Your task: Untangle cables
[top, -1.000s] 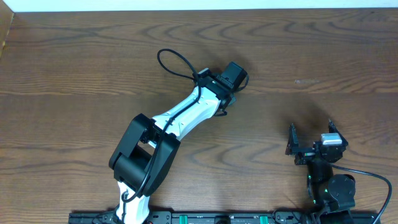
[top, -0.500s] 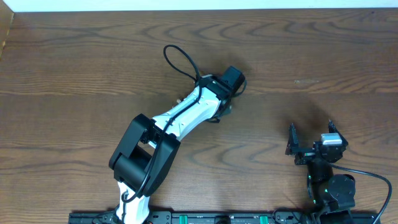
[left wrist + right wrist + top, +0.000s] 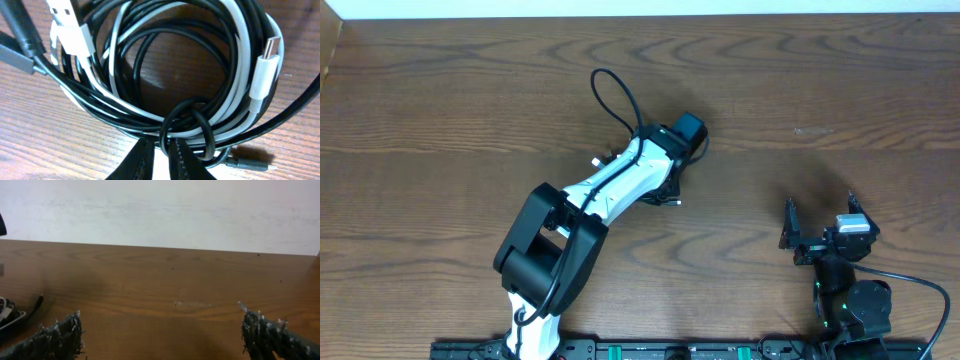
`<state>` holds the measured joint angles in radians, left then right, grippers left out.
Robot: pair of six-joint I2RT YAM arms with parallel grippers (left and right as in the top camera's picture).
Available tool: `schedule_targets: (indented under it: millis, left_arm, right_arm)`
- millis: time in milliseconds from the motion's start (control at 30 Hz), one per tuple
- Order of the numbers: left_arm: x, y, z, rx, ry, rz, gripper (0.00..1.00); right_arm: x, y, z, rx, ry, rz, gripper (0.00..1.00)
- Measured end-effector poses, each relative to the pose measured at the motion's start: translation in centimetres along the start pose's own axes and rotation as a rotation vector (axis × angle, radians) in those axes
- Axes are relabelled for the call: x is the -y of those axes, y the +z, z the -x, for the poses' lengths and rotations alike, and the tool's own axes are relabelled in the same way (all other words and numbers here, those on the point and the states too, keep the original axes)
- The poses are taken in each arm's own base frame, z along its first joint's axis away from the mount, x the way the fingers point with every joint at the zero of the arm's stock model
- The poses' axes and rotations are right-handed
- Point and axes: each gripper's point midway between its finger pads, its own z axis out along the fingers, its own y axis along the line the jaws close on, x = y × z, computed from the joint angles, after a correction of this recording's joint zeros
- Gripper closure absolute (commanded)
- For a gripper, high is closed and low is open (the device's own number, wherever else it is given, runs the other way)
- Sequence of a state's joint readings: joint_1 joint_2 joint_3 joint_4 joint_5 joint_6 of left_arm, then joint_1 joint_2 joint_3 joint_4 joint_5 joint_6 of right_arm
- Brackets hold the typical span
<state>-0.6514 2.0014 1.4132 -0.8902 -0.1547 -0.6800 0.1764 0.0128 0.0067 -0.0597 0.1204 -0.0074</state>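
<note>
The cables (image 3: pixel 150 75), black cords and one white cord, lie coiled together in a bundle on the wooden table. My left gripper (image 3: pixel 162 150) is shut on the near edge of that bundle. A white strand shows between its fingers (image 3: pixel 142 162), and a small black loop wraps the right one. A white plug (image 3: pixel 265 70) and a thin black plug (image 3: pixel 250 164) stick out. From overhead my left arm covers most of the bundle; only a white end (image 3: pixel 599 160) and black bits (image 3: pixel 670 198) show. My right gripper (image 3: pixel 820 214) (image 3: pixel 165 335) stands wide open and holds nothing, far to the right.
The left arm's own black wire arcs in a loop (image 3: pixel 612 90) behind its wrist. The table's far edge (image 3: pixel 640 14) meets a white wall. In the right wrist view a bit of the bundle (image 3: pixel 10 314) shows at the left border.
My left wrist has swung a little left and toward the front, dragging the bundle so that a white end now shows beside the arm. The right arm has not moved.
</note>
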Motion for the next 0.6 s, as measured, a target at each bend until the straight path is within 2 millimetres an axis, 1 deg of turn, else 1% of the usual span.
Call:
schedule_targets:
  millis: [167,200,233,300,433,600]
  left_arm:
    - [0.0,-0.1,-0.1,-0.03,-0.104,-0.029,0.78]
    - [0.1,-0.1,-0.2,-0.034,-0.132,-0.033,0.77]
    - [0.2,-0.1,-0.2,-0.037,-0.156,-0.038,0.74]
    - [0.5,-0.1,-0.1,-0.036,-0.209,-0.052,0.74]
    - [1.0,-0.2,0.1,-0.033,-0.262,-0.074,0.74]
    - [1.1,-0.1,0.1,-0.035,-0.297,-0.075,0.74]
  right_arm:
    - [0.0,0.0,0.0,0.0,0.0,0.0,0.01]
    - [0.0,0.0,0.0,0.0,0.0,0.0,0.01]
    - [0.0,0.0,0.0,0.0,0.0,0.0,0.01]
    - [0.0,0.0,0.0,0.0,0.0,0.0,0.01]
    - [0.0,0.0,0.0,0.0,0.0,0.0,0.01]
    - [0.0,0.0,0.0,0.0,0.0,0.0,0.01]
